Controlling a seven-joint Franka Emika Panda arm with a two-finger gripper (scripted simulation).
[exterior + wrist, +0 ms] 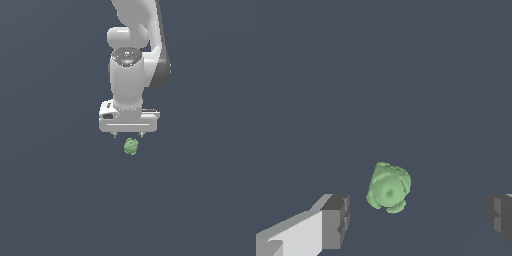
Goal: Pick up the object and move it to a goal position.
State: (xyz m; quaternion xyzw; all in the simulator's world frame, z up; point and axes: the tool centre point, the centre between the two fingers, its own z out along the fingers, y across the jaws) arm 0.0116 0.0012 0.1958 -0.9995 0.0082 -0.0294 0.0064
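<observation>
- Claw (128, 135) of a white Franka Panda arm (131, 75) hangs above a flat, dark blue-grey ground (50, 200), its jaws spread wide and holding nothing.
- Green object (131, 146), small, lumpy and roundish, sits just below the claw's short fingertips in the exterior view, slightly toward the exterior view's right of the midpoint between them; whether it touches either tip cannot be told there.
- Wrist view shows the object (388, 187) clear of both fingers, lying in the gap between them and nearer one finger than the other, with plain ground on every side.
- Surface of the object is bumpy, built of rounded lobes, matte and light green, and far narrower than the claw's wide white body.
- Fingers (336, 220) end in dark grey, blocky, ridged pads; one is backed by a pale white bar, the other is cut off at the frame's edge.
- Arm's glossy, rounded white casing has a grey joint cap facing the camera, and its upper links run out of the exterior view's top.
- Ground carries no visible texture, edge or marking.
</observation>
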